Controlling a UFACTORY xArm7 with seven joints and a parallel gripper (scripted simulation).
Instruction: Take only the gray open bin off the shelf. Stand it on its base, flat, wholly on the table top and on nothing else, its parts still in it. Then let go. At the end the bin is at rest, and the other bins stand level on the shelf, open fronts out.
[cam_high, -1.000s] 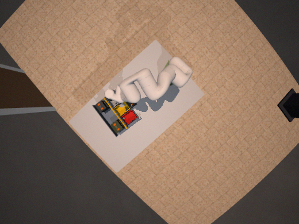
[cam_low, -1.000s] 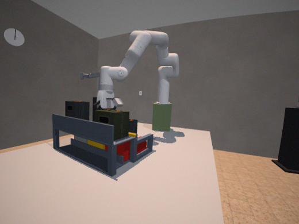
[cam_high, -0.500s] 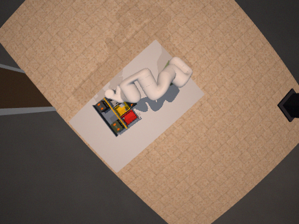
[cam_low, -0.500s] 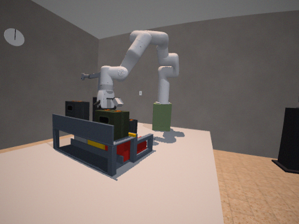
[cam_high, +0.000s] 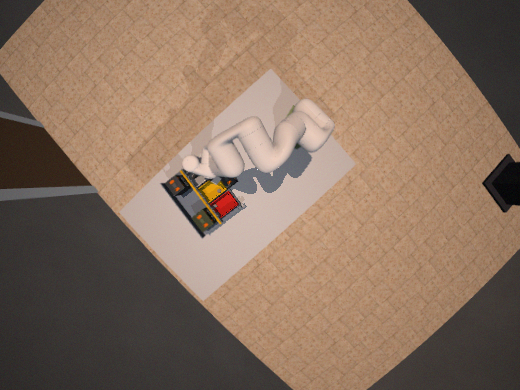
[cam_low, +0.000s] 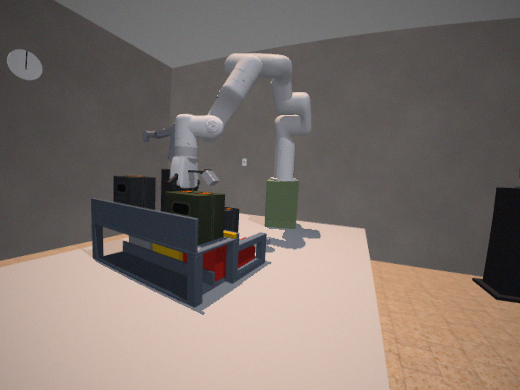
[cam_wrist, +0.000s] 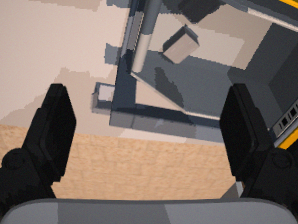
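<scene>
The gripper (cam_low: 186, 184) (cam_wrist: 148, 102) is released, its fingers wide apart with nothing between them, above one end of the shelf (cam_high: 183, 210) (cam_low: 145, 220) (cam_wrist: 165, 130). The gray open bin (cam_high: 200, 179) (cam_low: 140, 241) (cam_wrist: 215, 70) is in the shelf at that end, beside the yellow bin (cam_high: 212, 191) (cam_low: 167, 251). The step in hand looks to be lining up for a grasp: centre the fingers over one wall of the gray bin before lowering, clear of the shelf's corner, then close squarely and lift gently—a tilt could spill its contents onto the counter (cam_high: 270, 210) (cam_low: 280, 325) (cam_wrist: 50, 30). Counted: one shelf; three bins, gray, yellow and red (cam_high: 226, 204) (cam_low: 214, 262); one olive box (cam_high: 204, 220) (cam_low: 197, 210); at least two dark boxes; one small block (cam_wrist: 181, 46) visible within the gray bin—whether more parts lie there, I cannot tell.
</scene>
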